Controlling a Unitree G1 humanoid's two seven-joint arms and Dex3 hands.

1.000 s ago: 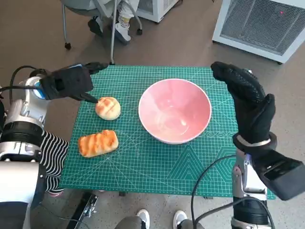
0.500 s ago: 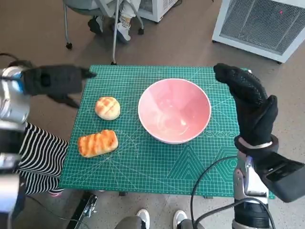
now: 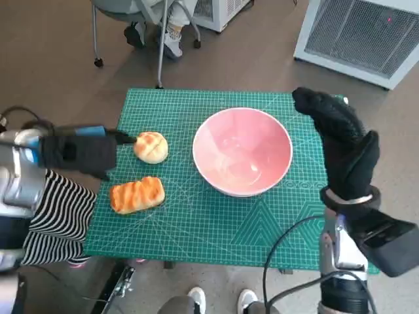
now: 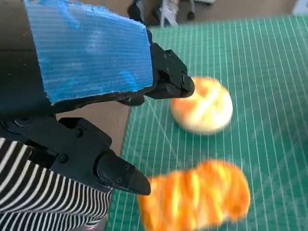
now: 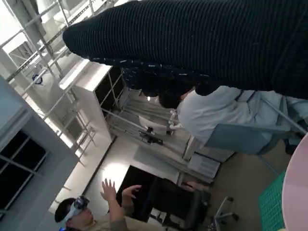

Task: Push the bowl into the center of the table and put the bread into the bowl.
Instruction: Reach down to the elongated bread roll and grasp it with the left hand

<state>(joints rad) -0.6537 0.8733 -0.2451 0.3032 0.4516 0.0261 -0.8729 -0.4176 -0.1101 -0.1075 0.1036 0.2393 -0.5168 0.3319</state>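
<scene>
Green cutting mat (image 3: 216,222) covers the table top, both hands over its edges. Pink bowl (image 3: 242,152) sits upright on the mat, just inboard of the right hand (image 3: 344,147), rim close to the glove but a gap shows between; nothing inside it. Right hand is raised w/ fingers straight & held up along the bowl's far-right side, holding nothing. In the right wrist view the glove (image 5: 202,43) is a dark band, a sliver of the bowl's pink rim (image 5: 298,187) at the edge, & a person (image 5: 91,211) w/ a raised hand further back in the room.

Left hand (image 3: 78,152) is at the mat's left edge, fingers apart, gripping nothing. One fingertip (image 3: 124,138) reaches toward the round bun (image 3: 151,146); whether it touches can't tell from head view. Left wrist view: blue-taped back (image 4: 91,53), upper finger (image 4: 168,82) ends right at the bun's (image 4: 202,111) near side, lower finger (image 4: 110,168) just beside the long grilled roll (image 4: 195,197), blurred.

Long roll (image 3: 137,194) lies on the mat below the left hand's fingers, a bit nearer the robot than the bun; the two breads close, not touching. Both well left of the bowl.
</scene>
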